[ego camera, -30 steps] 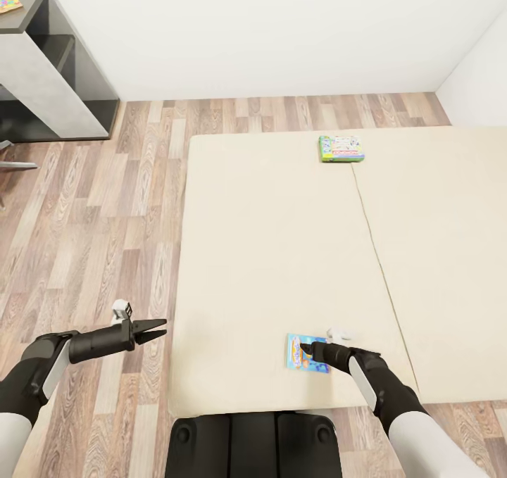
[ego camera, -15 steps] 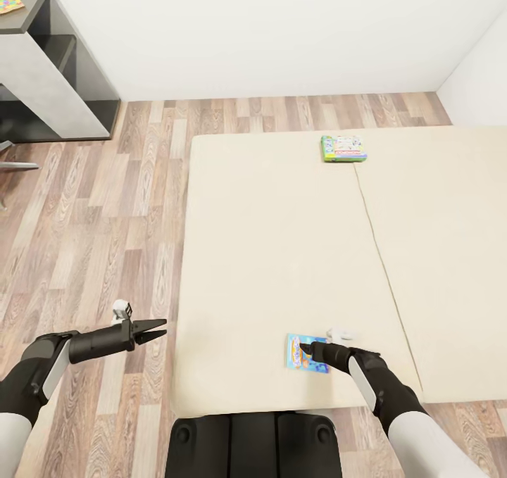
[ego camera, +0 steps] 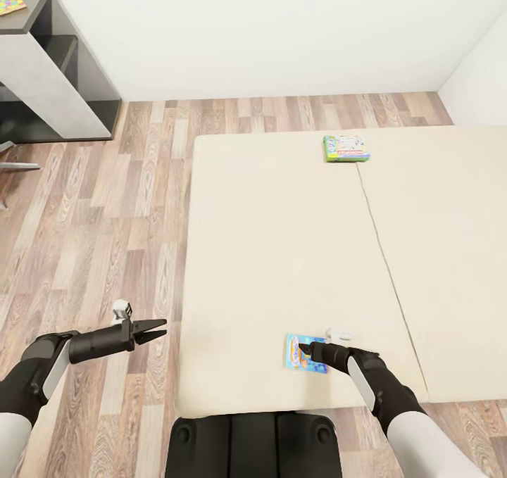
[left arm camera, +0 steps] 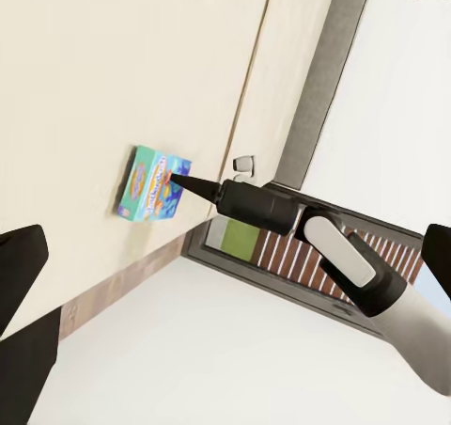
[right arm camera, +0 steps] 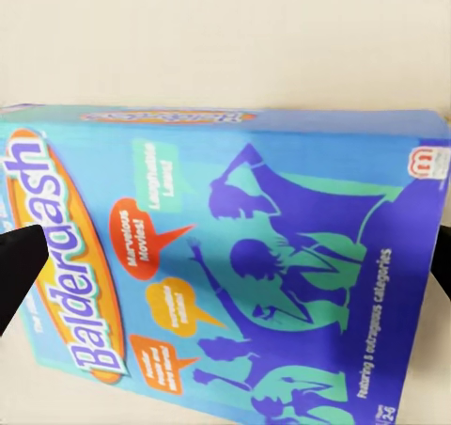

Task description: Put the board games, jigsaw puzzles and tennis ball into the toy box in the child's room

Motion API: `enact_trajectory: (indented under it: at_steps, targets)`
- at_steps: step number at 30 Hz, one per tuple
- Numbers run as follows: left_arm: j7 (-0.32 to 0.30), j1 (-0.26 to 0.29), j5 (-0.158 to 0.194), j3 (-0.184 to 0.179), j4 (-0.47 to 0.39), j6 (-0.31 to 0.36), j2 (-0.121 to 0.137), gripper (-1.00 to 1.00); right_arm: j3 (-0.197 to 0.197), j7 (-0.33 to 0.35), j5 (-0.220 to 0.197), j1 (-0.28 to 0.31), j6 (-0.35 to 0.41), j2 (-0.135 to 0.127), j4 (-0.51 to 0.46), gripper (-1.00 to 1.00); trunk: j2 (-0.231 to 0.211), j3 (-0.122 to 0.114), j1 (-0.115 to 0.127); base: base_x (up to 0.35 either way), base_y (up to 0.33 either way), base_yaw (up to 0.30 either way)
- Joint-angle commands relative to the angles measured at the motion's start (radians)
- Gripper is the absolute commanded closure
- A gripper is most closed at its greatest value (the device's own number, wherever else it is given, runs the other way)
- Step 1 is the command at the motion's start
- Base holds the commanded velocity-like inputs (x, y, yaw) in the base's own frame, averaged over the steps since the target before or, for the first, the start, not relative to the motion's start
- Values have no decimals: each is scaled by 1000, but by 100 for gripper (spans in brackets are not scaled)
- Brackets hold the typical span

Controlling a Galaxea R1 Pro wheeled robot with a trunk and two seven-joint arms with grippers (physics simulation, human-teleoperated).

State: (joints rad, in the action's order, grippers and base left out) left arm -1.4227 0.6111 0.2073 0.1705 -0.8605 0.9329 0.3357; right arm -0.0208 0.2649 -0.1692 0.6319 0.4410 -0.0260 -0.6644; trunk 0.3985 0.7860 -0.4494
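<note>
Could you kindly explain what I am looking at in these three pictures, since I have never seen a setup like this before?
These are simulator renders of a wheeled robot with two arms. The large picture comes from its head camera, looking down over a cream bed and wood floor. The other two come from cameras near each gripper. The right gripper holds a blue board game near the bed's front edge, its fingers apart on either side of the box in the close-up; the game is already lifted. The left gripper hangs open over the floor, holding nothing. A green board game lies at the bed's far edge.
</note>
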Motion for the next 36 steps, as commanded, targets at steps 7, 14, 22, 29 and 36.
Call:
enact_trajectory:
  at_steps: [7,14,22,29,36]
  targets:
    - [-2,1,2,0,0,10,0,-100,-2,2,-6,0,7,6,-1,-100,1,1,-1,0,84,0]
    - [-2,1,3,0,0,10,0,-100,-2,2,-6,0,7,7,-1,-100,1,1,-1,0,116,0]
    - [-2,1,2,0,0,10,0,-100,-2,2,-6,0,7,8,-1,-100,1,1,-1,0,101,0]
    - [-2,1,2,0,0,10,0,-100,-2,2,-6,0,7,8,-1,-100,1,1,-1,0,87,0]
    - [-2,1,2,0,0,10,0,-100,-2,1,-6,0,7,8,-1,-100,1,1,-1,0,90,0]
